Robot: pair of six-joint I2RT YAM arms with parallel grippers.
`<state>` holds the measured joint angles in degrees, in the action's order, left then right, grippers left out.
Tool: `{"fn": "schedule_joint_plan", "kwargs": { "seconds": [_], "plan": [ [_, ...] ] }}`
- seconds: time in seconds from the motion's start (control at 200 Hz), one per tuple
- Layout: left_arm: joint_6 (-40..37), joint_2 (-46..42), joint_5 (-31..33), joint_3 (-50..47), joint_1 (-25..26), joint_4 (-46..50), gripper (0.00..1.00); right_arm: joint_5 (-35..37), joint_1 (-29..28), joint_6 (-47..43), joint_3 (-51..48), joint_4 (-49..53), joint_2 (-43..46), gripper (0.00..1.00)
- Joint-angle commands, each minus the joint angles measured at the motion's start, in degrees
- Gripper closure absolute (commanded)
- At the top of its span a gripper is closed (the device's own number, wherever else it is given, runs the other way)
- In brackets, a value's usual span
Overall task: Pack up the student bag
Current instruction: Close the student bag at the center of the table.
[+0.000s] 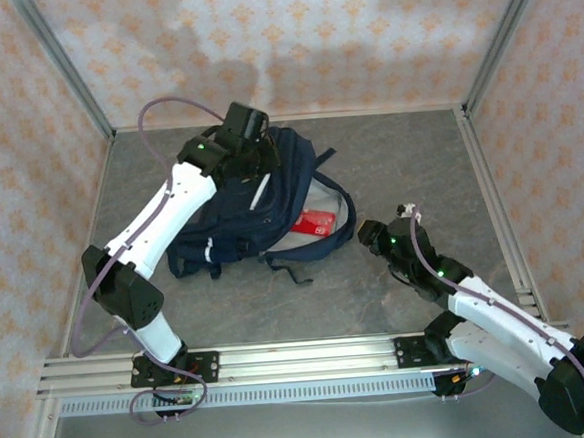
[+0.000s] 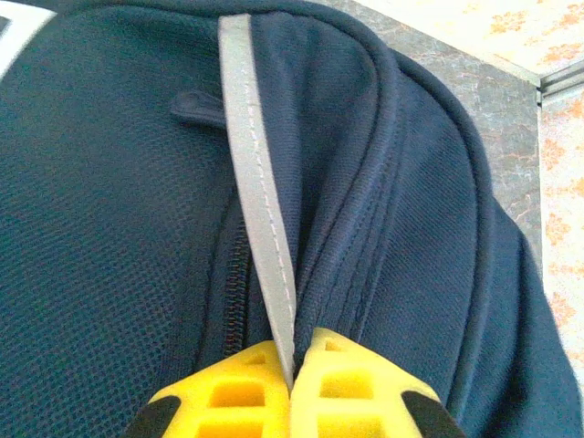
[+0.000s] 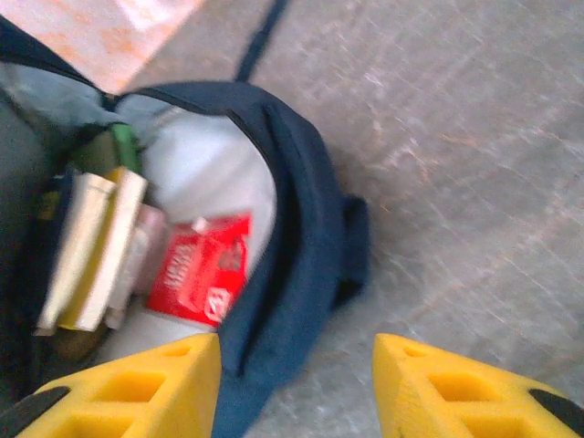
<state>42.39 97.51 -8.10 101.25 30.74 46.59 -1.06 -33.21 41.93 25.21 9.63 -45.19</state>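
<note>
The student bag (image 1: 234, 215), navy blue, lies in the middle of the table with its mouth open toward the right. My left gripper (image 1: 256, 159) is at the bag's far top; in the left wrist view its yellow fingers (image 2: 237, 383) are shut on a grey strip (image 2: 260, 210) of the bag (image 2: 109, 201). My right gripper (image 1: 367, 236) is at the bag's open mouth. Its jaws (image 3: 297, 351) stand open, with the bag's blue rim (image 3: 306, 246) between them, close to the left finger. Inside lie a red packet (image 3: 201, 265) and upright books (image 3: 91, 246).
A dark strap (image 1: 294, 272) trails from the bag onto the grey table (image 1: 418, 160). Metal rails (image 1: 491, 195) and patterned walls border the table on the left, the right and at the back. Bare table lies right of the bag.
</note>
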Motion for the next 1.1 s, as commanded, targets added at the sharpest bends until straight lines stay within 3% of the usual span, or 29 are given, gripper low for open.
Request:
{"fn": "schedule_joint_plan", "kwargs": {
  "seconds": [0.0,0.215,0.32,0.42,0.51,0.636,0.811,0.966,1.096],
  "plan": [
    [4.45,4.44,0.13,4.33,4.84,-6.60,1.00,1.65,0.11,-3.36,1.08,5.62,-0.47,0.55],
    [7.13,16.83,-10.00,7.19,6.27,-11.11,1.00,-6.86,-1.84,-8.80,3.27,4.27,-1.07,0.68],
    [8.38,20.24,-13.68,7.55,5.84,-14.40,1.00,-2.01,-8.68,-11.47,5.61,7.12,-3.25,0.70],
    [7.97,20.44,-16.34,7.28,5.65,-16.17,0.83,3.32,-15.43,-10.63,7.53,8.71,-6.80,0.69],
    [5.75,16.83,-16.01,4.76,5.61,-16.17,0.64,5.64,-19.25,-7.55,7.67,7.09,-9.92,0.60],
    [2.18,8.36,-13.36,-0.93,5.12,-12.93,0.52,13.55,-27.34,-7.27,6.41,0.98,-13.45,0.55],
    [2.73,-5.96,-7.47,-16.16,2.41,-12.61,0.47,22.39,-35.29,-4.58,9.17,-1.73,-21.11,0.48],
    [7.21,-16.99,-6.35,-29.29,-2.50,-16.39,0.45,30.77,-41.96,3.56,14.88,6.00,-27.55,0.35],
    [6.61,-21.25,-3.97,-32.60,-3.14,-16.88,0.43,30.75,-43.40,10.28,22.17,13.64,-34.51,0.36]
  ]
}}
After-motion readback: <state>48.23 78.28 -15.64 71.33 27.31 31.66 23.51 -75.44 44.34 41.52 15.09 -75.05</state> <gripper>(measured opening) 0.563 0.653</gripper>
